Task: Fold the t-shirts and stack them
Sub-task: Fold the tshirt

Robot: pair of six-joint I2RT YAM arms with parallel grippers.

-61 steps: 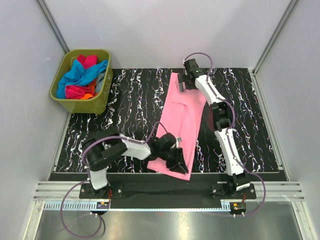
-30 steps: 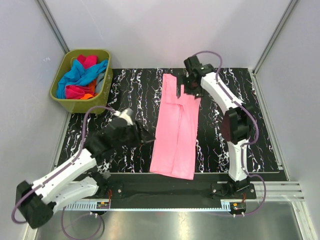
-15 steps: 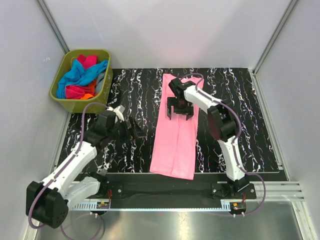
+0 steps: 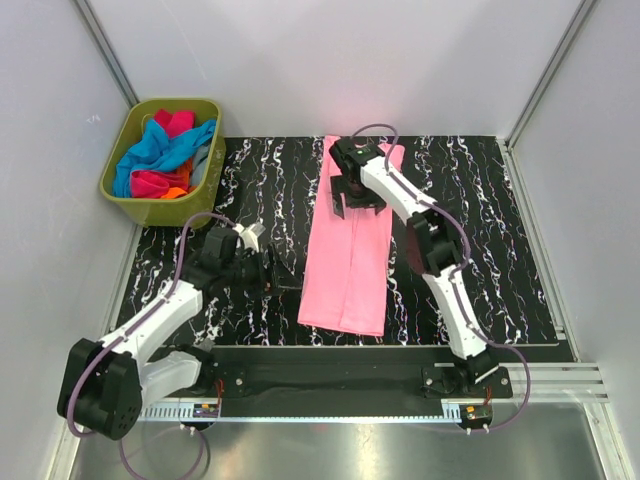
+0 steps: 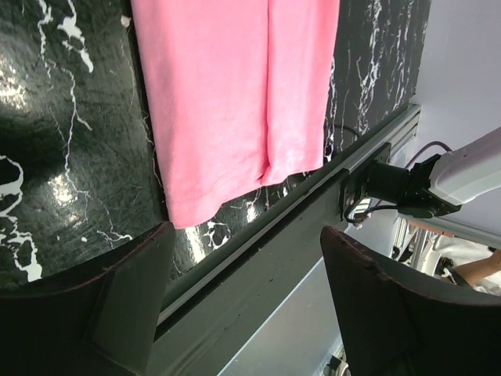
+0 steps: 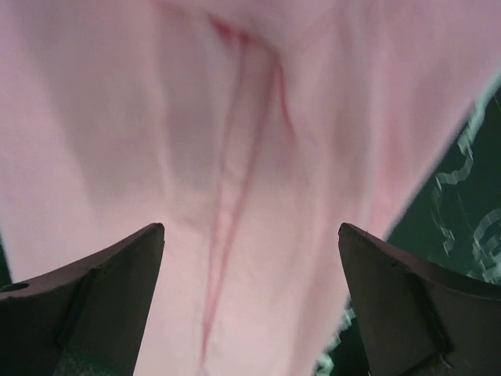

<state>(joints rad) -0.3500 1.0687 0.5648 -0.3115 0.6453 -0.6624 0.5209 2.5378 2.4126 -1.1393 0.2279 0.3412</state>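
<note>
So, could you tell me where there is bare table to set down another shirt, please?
Bare table lies between the bin and the pink shirt, and along the right wall beyond the right arm. The near left is crowded by the left arm.

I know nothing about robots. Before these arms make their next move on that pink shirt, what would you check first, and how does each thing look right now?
1. Is the left gripper open and empty: ok.
2. Is the right gripper open, with nothing pinched: ok.
3. Does the light pink t-shirt lie as a flat narrow strip, all of it on the table: ok.
4. Is the left gripper lined up over the shirt's near end: not ok, it sits off to the shirt's left.
5. Do the right gripper's fingers touch the cloth at the far end: cannot tell.
6. Are the other t-shirts inside the olive-green bin, away from both arms: ok.
</note>
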